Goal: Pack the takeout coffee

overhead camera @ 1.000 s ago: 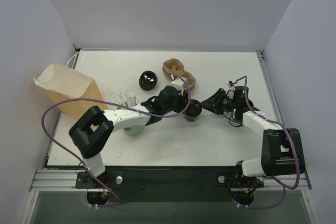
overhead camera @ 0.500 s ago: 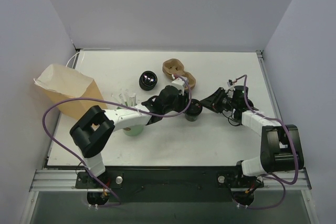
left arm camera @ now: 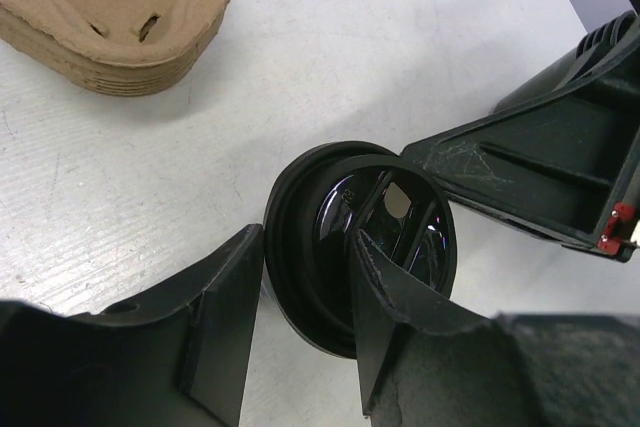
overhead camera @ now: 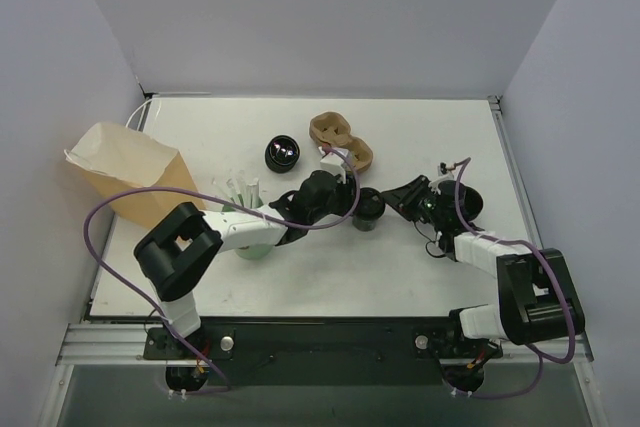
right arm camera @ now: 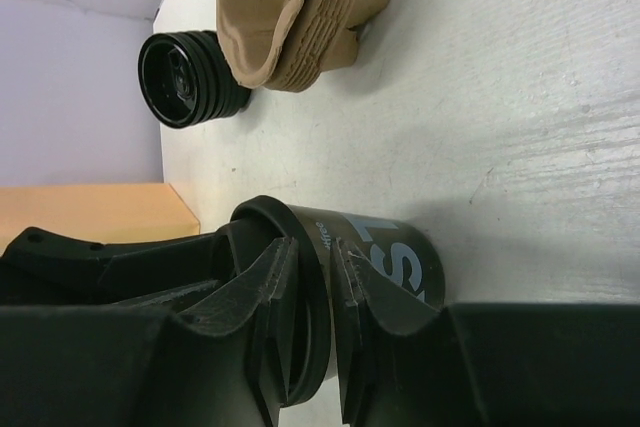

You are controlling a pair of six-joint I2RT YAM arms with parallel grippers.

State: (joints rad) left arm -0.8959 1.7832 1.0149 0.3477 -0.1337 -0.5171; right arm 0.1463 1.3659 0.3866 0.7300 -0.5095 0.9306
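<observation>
At table centre, gripping the takeout coffee [overhead camera: 368, 209] by its rim with the left gripper [left arm camera: 305, 267] from nine o'clock, and pinching the same rim with the right gripper [right arm camera: 315, 267] from three o'clock. Judged barely begun: upright on the table [overhead camera: 430, 137], not yet stowed anywhere, so lifting and packing left to do. Counted outward: one stack of pulp carriers [overhead camera: 342, 139] at twelve o'clock, one stack of black lids [overhead camera: 282, 153] at eleven, one green cup [overhead camera: 250, 249] at eight, one paper bag [overhead camera: 125, 172] at nine
</observation>
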